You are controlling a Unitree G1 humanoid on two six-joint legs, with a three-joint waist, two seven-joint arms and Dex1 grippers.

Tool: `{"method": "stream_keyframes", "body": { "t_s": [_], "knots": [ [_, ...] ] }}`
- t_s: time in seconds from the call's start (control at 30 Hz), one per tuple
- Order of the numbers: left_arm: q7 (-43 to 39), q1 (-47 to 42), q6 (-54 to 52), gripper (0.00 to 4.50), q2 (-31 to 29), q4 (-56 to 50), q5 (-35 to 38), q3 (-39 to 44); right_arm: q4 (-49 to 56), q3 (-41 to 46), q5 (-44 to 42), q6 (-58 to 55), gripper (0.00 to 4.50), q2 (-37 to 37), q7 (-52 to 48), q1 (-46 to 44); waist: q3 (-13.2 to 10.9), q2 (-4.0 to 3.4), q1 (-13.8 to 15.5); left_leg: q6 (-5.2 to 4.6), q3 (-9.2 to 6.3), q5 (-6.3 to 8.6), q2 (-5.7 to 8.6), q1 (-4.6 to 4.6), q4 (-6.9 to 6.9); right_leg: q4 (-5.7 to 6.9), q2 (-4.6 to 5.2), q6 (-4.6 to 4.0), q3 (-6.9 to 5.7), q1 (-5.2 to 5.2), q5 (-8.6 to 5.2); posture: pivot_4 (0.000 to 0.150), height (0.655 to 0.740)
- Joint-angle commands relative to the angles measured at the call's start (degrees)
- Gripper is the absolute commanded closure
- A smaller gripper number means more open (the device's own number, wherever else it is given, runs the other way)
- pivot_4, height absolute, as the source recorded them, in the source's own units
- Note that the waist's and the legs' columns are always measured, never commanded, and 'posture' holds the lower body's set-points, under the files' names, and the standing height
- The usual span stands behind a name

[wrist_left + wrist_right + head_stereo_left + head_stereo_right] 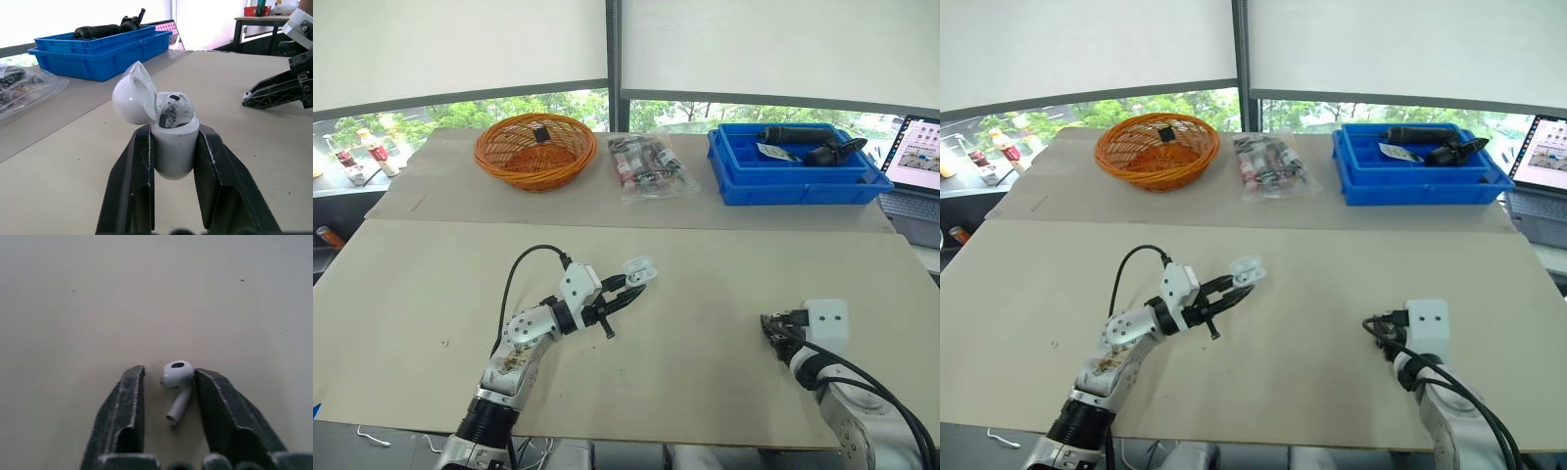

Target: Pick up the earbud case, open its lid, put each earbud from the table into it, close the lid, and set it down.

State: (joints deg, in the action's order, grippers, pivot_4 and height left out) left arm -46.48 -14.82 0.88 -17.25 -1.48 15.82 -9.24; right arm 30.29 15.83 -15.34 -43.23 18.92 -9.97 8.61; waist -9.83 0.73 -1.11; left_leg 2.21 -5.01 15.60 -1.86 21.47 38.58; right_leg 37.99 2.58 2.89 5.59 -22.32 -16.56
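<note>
Three items beyond earbud case: basket, packet, bin

Laptop — half beyond the right edge

We see a broad beige tabletop before two windows, their white roller blinds drawn low; daylight enters through the strip below, where perhaps trees show.

Left jaws clamped, right jaws parted
</note>
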Motion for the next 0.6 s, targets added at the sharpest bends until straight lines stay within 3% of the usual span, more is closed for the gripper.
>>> {"method": "stream_keyframes", "body": {
  "t_s": [0.03,0.17,0.3,0.6],
  "knots": [
    [0.17,0.56,0.17,3.92,0.29,-2.63,0.21,-0.23,0.71,0.15,-0.71,-2.21,4.18,0.95,-0.92,0.94,0.00,0.00,-0.03,0.00,0.00,0.00,0.00,0.00,0.00,0.00,0.00,0.00,0.00,0.00,0.00,0.150,0.7163],
    [0.49,1.22,-0.15,3.92,0.24,-3.42,0.26,-0.30,1.64,-0.55,-1.64,-1.88,4.18,4.97,-5.32,1.35,0.00,0.00,0.01,0.00,0.00,0.00,0.01,0.01,0.00,-0.01,0.01,0.00,0.00,0.00,0.00,0.150,0.7163],
    [0.89,2.56,-0.78,3.92,0.07,-5.16,0.36,-0.44,2.39,-2.51,-3.05,2.66,4.18,14.19,-16.76,1.55,-0.01,-0.01,-0.04,0.00,0.01,0.00,0.01,0.01,0.00,-0.02,0.01,0.00,0.01,0.00,0.00,0.150,0.7163],
    [1.44,7.58,-3.72,3.92,-0.84,-12.05,1.05,-0.89,-5.91,-4.32,-1.51,32.17,4.18,36.30,-51.70,3.64,-0.08,0.02,-0.22,-0.02,0.02,0.01,0.00,-0.04,-0.01,-0.09,0.00,0.02,0.00,0.07,-0.01,0.150,0.7163]
  ]
}}
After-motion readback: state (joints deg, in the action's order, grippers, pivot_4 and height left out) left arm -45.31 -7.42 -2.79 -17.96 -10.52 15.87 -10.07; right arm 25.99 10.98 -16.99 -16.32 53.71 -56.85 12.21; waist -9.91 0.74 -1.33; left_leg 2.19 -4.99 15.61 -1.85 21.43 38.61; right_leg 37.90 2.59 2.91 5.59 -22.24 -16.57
